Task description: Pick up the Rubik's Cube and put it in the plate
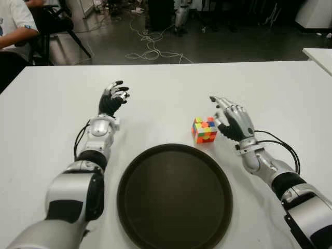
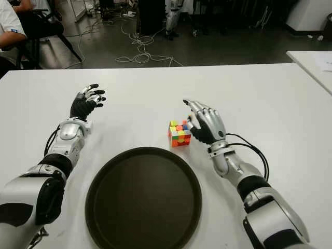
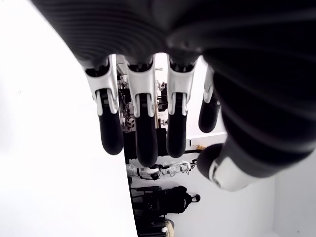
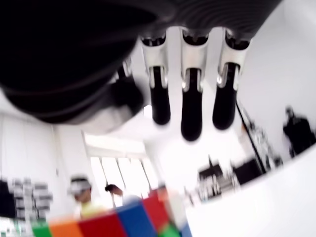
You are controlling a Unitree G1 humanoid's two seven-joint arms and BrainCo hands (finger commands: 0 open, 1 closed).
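Observation:
The Rubik's Cube (image 1: 204, 129) stands on the white table (image 1: 171, 88), just beyond the far right rim of the plate. The plate (image 1: 175, 197) is a dark round dish near the table's front edge, with nothing in it. My right hand (image 1: 229, 117) is directly to the right of the cube, palm facing it, fingers spread and holding nothing. In the right wrist view the fingers (image 4: 191, 111) are extended above the cube (image 4: 123, 223), with a gap between them. My left hand (image 1: 113, 97) shows to the left, beyond the plate, open.
A seated person (image 1: 13, 31) and a chair are past the table's far left corner. Cables (image 1: 150, 47) lie on the floor behind the table. The corner of another white table (image 1: 319, 54) shows at the right.

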